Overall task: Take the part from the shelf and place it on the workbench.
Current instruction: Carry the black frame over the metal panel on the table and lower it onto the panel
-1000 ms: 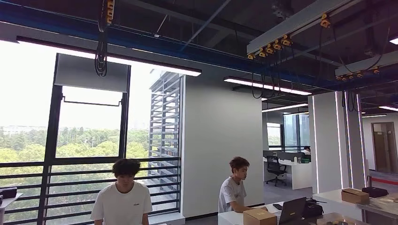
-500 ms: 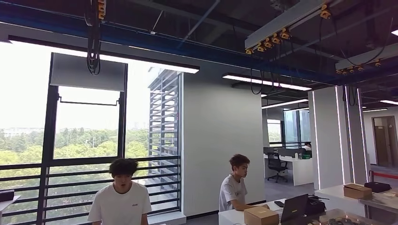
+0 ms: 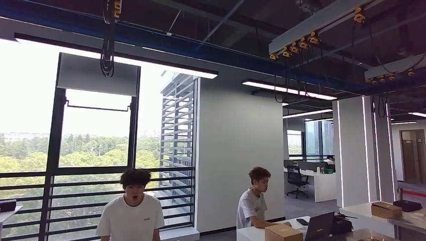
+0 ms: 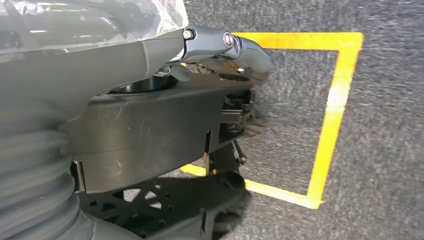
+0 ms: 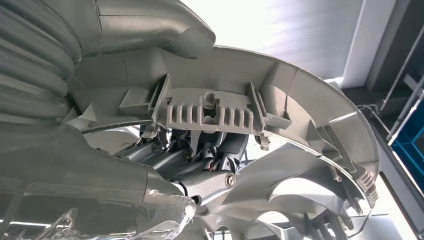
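Fingers (image 5: 200,162) of the right hand (image 5: 165,170) are closed up under the part (image 5: 210,112), a big grey moulded piece with ribs and a curved rim, so the part is off the shelf and carried right against the palm. How far the fingers wrap round it can't be made out, since the part hides most of them. Left hand (image 4: 200,55) hangs over the grey floor (image 4: 380,150) by a yellow tape square (image 4: 332,115), thumb (image 4: 250,50) out and nothing seen in it; fingers apart or curled, can't tell. Head view looks high: windows, ceiling, one person (image 3: 131,211) near the window and another (image 3: 253,201) at a white counter (image 3: 249,233) with a cardboard box (image 3: 284,232) and a laptop (image 3: 320,226). Step in hand looks like carrying to the workbench, and which counter that is can't be told. Best done with the grip kept firm, the part level and the wide rim kept off the body and counter edges, then a bare patch picked away from box and laptop, the part lowered flat and released only once it rests.
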